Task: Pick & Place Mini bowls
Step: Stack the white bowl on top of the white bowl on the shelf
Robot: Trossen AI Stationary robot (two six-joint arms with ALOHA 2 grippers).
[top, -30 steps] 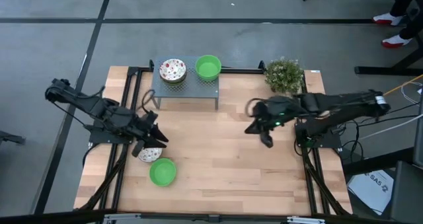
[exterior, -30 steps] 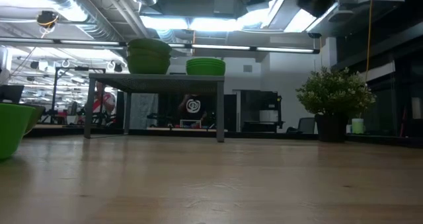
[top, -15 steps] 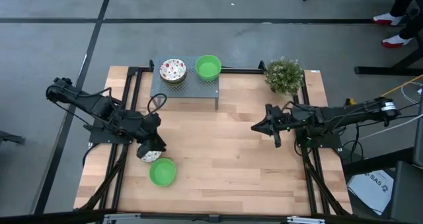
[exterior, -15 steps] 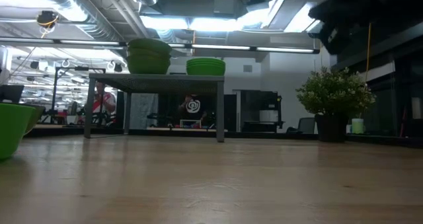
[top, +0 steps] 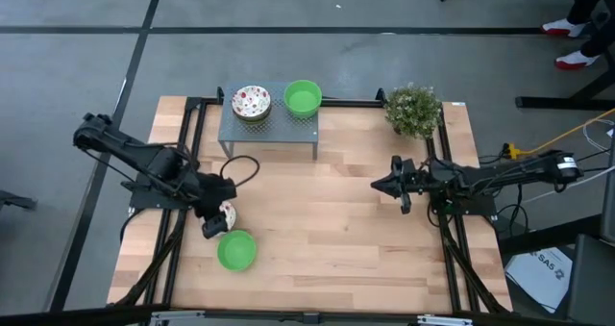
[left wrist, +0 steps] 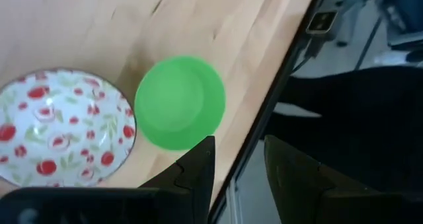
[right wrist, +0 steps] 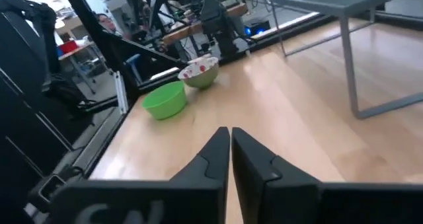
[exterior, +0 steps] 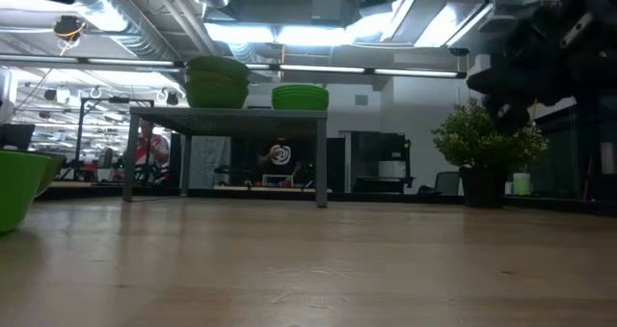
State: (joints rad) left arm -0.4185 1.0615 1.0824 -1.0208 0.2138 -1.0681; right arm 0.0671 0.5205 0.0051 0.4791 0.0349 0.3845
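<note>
A small grey metal stand (top: pixel 269 132) sits at the far edge of a wooden table (top: pixel 327 230). A bushy potted plant (top: pixel 413 110) stands to its right.

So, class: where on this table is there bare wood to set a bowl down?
The wide middle of the table, between the grey stand, the right end effector and the front edge. Crowded: the front-left, where the left end effector hangs by a speckled bowl and green bowl.
</note>
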